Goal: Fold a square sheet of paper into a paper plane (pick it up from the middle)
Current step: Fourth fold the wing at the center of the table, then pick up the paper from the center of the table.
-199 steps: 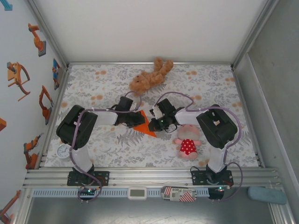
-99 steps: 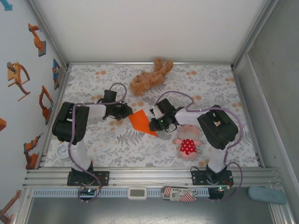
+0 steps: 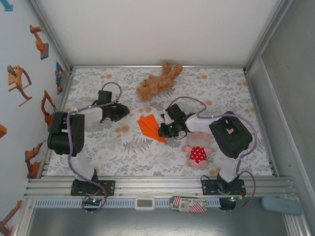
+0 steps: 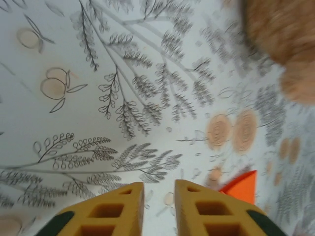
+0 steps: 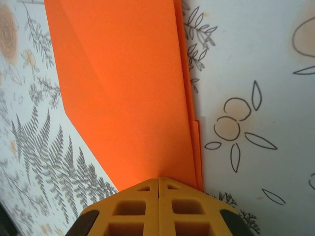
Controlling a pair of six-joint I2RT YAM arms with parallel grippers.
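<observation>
**Letting go on the left, holding on the right**

We see the left gripper (image 4: 158, 191) drawn away from the orange sheet (image 3: 149, 127). A second ago it sat right over the paper beside its partner. Now it hangs well apart from it, toward the left edge of the table (image 3: 221, 98). Its fingers stand a little way apart with nothing between them, and bare cloth shows through the gap. In its own camera one orange corner peeks in at the lower right.

The right gripper (image 5: 158, 183) has not budged. Its fingers are pressed tight together, and the sheet's layered edge runs straight in under their tips. We read it as pinching the paper at that end.

The sheet lies near the middle of the table, between the brown plush bear (image 3: 158, 80) toward the far edge and the pink doll (image 3: 198, 152) toward the near edge. With the left arm out of the way, more of it shows than before. It is a creased, part-folded shape, doubled along one side, not yet a narrow dart.

We judge that one fold has just been pressed and released, with the right side acting as anchor. The plane is still some folds away, and the left gripper would have to return for the next edge. If the anchor slips, the layers may spring open.
</observation>
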